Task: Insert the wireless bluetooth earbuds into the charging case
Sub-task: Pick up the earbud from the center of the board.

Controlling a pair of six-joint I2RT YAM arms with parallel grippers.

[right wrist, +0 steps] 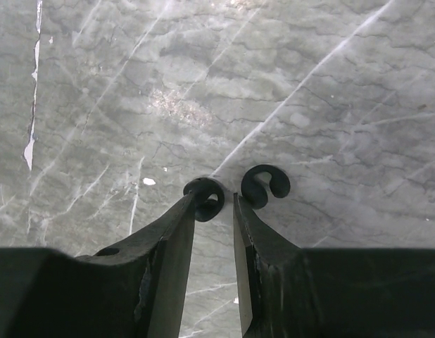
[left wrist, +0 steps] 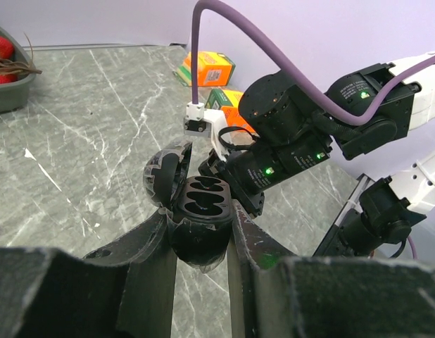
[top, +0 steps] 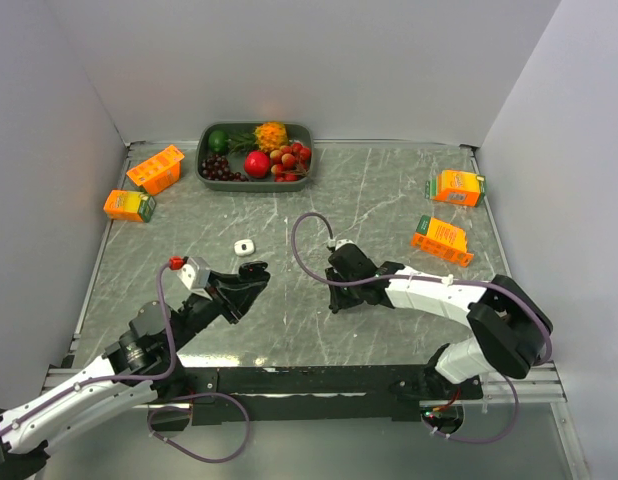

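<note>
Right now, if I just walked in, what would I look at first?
Probably the left hand, gripping an open black case with two empty slots, near the middle of the table. Just right of it, the right hand points down at two tiny black earbuds lying on the table. At the far edge sits a tray of bright fruit.

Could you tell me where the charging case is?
In the top view, the open charging case is clamped in the left gripper, left of table centre, facing the right gripper.
</note>
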